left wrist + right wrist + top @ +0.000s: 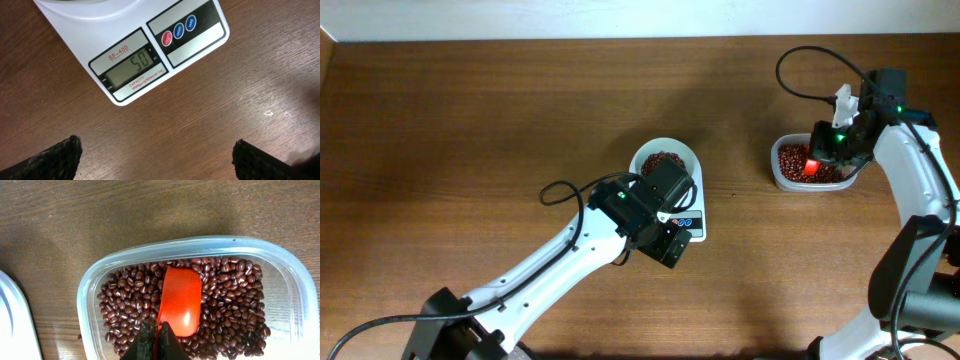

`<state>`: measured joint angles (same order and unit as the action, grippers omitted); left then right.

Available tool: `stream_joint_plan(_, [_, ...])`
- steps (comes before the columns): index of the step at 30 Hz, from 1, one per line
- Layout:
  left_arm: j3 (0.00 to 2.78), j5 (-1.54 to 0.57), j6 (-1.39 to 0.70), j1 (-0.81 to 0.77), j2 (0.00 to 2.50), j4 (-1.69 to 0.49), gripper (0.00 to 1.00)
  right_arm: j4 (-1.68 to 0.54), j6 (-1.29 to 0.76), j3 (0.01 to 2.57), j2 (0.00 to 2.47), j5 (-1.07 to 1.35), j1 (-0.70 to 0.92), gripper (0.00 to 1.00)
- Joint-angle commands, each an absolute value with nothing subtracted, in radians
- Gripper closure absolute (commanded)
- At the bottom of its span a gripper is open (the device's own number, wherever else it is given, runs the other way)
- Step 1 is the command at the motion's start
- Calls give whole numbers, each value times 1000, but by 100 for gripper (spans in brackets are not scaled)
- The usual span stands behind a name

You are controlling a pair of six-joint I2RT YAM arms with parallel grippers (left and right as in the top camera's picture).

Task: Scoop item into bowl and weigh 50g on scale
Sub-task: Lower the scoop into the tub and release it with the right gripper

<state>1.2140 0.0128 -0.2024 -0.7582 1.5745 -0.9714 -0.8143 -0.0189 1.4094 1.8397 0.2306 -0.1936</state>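
Note:
The white bowl [665, 160] holds dark reddish-brown beans [663, 160] and sits on the white scale [688, 222]. In the left wrist view the scale [150, 50] reads 50 on its display. My left gripper [157, 160] is open and empty over the bare wood in front of the scale; it also shows in the overhead view [672, 248]. My right gripper [156, 340] is shut on the handle of a red scoop [181, 301], which lies empty on more beans [225, 295] in the clear tub [810, 165].
A wooden table [470, 130] spans the view. The clear tub's rim [200, 242] stands right of the scale. A white object [12, 320] shows at the left edge of the right wrist view. Black cables trail from both arms.

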Motion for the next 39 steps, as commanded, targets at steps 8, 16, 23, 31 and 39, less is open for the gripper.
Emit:
stream_joint_plan(8, [1210,23,-192,-761,1561,-970,1,-785,-16,1410,1855,250,-190,95])
stream_joint_plan(16, [1210,23,-192,-761,1561,-970,1,-785,-15,1410,1855,220,-190,50])
stream_joint_plan(23, [1210,23,-192,-761,1561,-970,1,-772,-16,1466,1854,172,-191,13])
stream_joint_plan(31, [1210,23,-192,-761,1561,-970,1,-848,-16,1629,1854,118,-193,8])
stream_joint_plan(39, [1210,23,-192,-761,1561,-970,1,-826,-16,1629,1854,81,-191,1])
